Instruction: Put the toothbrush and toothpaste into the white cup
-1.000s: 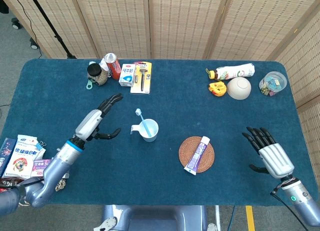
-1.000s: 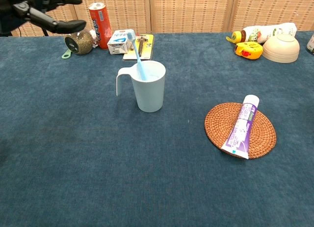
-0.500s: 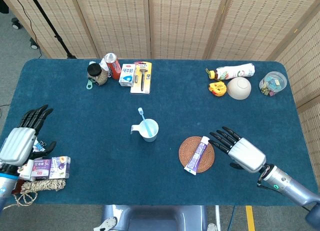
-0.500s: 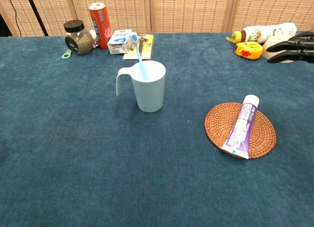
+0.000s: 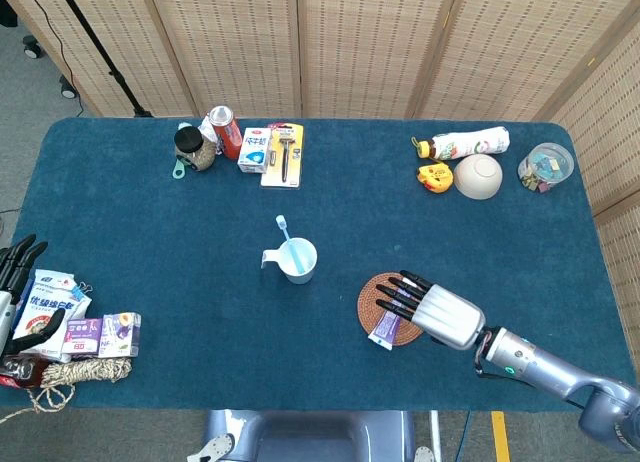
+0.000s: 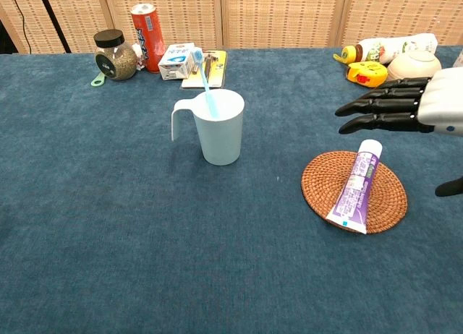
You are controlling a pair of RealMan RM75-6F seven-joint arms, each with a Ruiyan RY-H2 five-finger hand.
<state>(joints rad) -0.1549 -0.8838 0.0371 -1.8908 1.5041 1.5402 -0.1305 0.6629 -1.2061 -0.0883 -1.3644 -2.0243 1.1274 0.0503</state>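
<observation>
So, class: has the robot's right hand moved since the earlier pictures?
Yes. The right hand has travelled leftward from the table's right edge and now hovers open over the woven coaster and the toothpaste.

— What do the hands look like?
— The right hand [image 5: 432, 310] has a ribbed silver back and black fingers [image 6: 372, 112]; its arm is blue-grey metal.
— And the left hand [image 5: 10, 287]?
— Seemingly alike, mostly cropped.

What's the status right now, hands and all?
Right hand open, above the toothpaste, not touching. Left hand open at table edge. Toothbrush in cup; toothpaste on coaster. Path clear.
</observation>
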